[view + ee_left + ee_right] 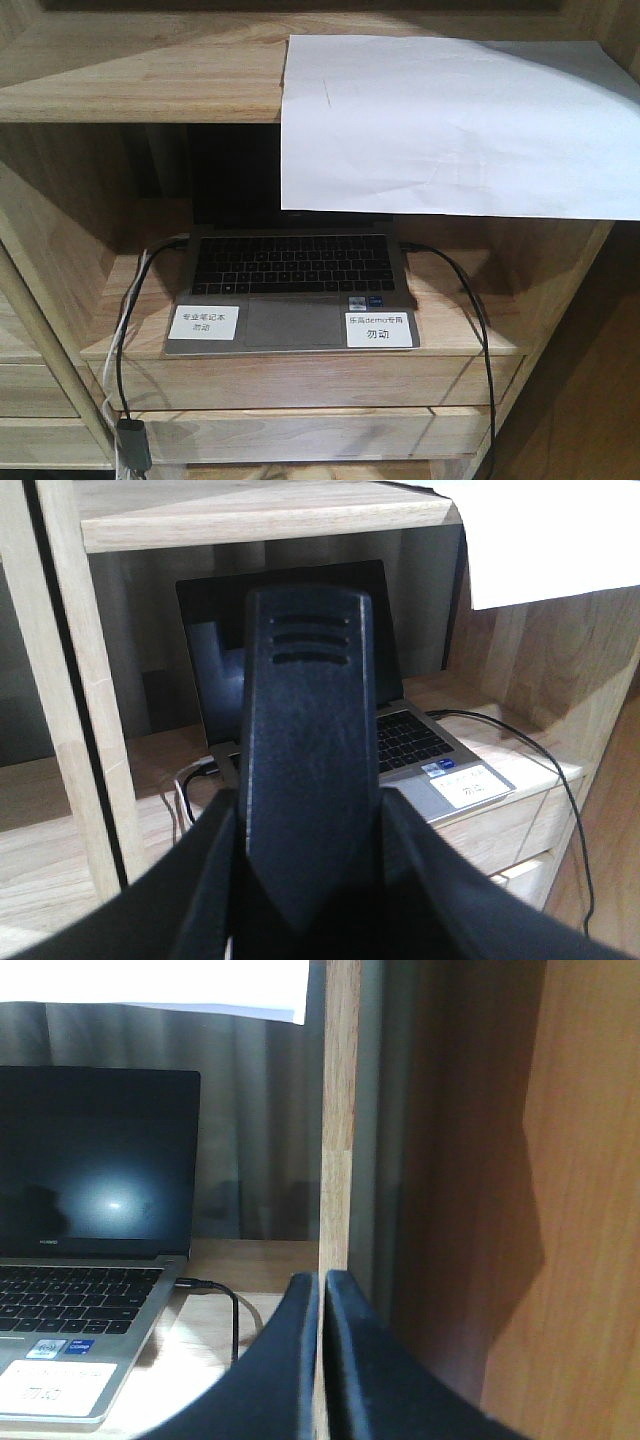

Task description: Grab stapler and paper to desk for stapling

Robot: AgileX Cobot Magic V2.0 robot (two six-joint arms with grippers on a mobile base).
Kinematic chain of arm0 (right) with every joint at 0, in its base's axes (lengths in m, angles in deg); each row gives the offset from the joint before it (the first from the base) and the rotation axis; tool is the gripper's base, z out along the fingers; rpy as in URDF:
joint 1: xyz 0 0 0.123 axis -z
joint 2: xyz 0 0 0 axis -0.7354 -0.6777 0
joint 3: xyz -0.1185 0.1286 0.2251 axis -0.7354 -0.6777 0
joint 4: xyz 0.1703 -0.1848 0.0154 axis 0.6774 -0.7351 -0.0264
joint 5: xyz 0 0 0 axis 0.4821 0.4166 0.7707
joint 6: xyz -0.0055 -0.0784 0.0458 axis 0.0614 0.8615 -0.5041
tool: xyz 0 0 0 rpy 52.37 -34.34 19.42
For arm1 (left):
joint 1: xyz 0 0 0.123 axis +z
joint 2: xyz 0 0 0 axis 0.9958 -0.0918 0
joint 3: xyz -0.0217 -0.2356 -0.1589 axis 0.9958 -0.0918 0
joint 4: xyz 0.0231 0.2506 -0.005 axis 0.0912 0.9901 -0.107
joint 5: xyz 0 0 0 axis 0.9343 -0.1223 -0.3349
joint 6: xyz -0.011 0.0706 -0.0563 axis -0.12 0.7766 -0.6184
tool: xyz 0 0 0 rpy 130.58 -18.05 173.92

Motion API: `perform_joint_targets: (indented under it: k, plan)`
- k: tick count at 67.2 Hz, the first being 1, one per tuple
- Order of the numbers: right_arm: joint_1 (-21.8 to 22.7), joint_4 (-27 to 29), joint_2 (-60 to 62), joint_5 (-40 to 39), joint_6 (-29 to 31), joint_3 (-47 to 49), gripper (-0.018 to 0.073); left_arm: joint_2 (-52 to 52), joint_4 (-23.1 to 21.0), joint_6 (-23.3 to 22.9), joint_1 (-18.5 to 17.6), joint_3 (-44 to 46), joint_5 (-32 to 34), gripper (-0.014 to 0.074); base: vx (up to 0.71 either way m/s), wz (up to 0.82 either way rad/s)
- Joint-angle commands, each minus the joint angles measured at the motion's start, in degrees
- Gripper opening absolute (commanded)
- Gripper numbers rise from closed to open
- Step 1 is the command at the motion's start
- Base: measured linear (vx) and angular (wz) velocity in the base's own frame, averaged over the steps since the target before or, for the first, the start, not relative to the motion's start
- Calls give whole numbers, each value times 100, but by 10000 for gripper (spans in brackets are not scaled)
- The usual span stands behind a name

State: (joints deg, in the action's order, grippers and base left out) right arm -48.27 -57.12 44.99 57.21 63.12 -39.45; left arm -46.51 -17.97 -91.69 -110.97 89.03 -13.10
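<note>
My left gripper [310,820] is shut on the black stapler [310,700], which stands up between the jaws and blocks the middle of the left wrist view. The white paper [450,120] lies on the upper shelf and droops over its front edge; its corner also shows in the wrist views as paper [550,540] and paper [150,985]. My right gripper [321,1290] is shut with nothing in it, in front of the shelf's right upright. Neither gripper shows in the front view. The desk is out of view.
An open laptop [290,290] with two white labels sits on the lower shelf of the light-wood shelving unit [140,80]. Black cables [480,330] run from both of its sides down the front. A wooden upright [340,1110] stands close ahead of the right gripper.
</note>
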Motion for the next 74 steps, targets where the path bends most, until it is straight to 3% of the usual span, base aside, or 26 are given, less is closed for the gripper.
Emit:
perform_joint_targets:
  k: [1, 16, 22, 28, 34, 38, 48, 53, 62, 74]
  plan:
    - [20, -13, 82, -413, -5, -14, -9, -81, -13, -29, -43, 161, 720, -7, 0, 0]
    - [20, 6, 82, -493, -31, -14, -9, -81, -13, -29, -43, 161, 720, -7, 0, 0]
    - [20, 11, 82, -623, -311, -20, -9, -81, -13, -29, -43, 161, 720, -7, 0, 0]
    - [20, 5, 82, -906, -1275, -20, -9, -81, -13, -29, -43, 161, 720, -7, 0, 0]
    - [20, -116, 82, -1269, -2879, -20, -9, -81, -13, -29, -43, 161, 720, -7, 0, 0]
    - [20, -393, 82, -1358, -3980, -20, -9, -81, -13, -29, -43, 161, 720, -7, 0, 0]
    - [20, -1130, 82, -1359, -5858, -20, -9, -78, -13, -29, -36, 161, 721, -7, 0, 0]
    - [20, -1309, 82, -1271, -6421, -20, -8, -78, -13, -29, -36, 161, 721, -7, 0, 0]
    - [15, -1437, 82, -1170, -6851, -20, 17, -78, -13, -29, -36, 161, 721, -7, 0, 0]
    - [15, -1592, 30, -1329, -7848, -20, 169, -78, -13, -29, -36, 161, 721, -7, 0, 0]
